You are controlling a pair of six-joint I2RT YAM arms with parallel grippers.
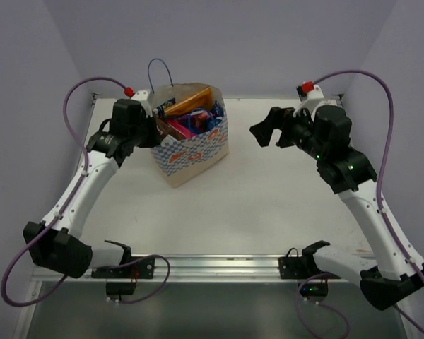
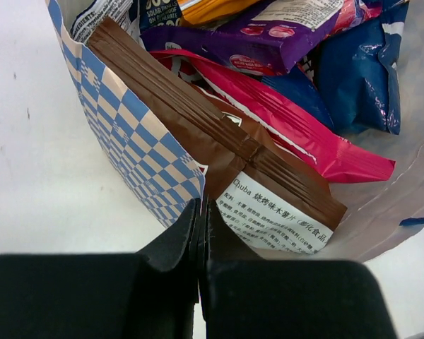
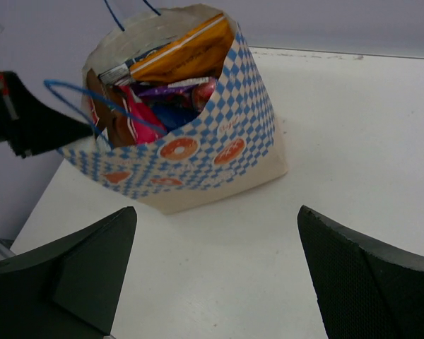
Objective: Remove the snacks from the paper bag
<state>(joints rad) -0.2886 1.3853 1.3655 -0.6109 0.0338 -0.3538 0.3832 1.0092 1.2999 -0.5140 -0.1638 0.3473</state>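
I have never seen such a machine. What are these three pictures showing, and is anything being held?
Two robot arms are bolted to a white table. One picture looks down from above; the other two come from a camera on each wrist. A paper bag full of snack packets stands on the table. The left gripper is shut at the bag's rim, against the brown-and-white chip bag; whether it pinches the packet or the paper, I cannot tell. The right gripper is open, holds nothing, and faces the bag from a distance.

Brown chip bag point(image 2: 268, 183) lower corner hidden behind closed left jaws; paper bag point(image 2: 127, 141) cropped at frame top
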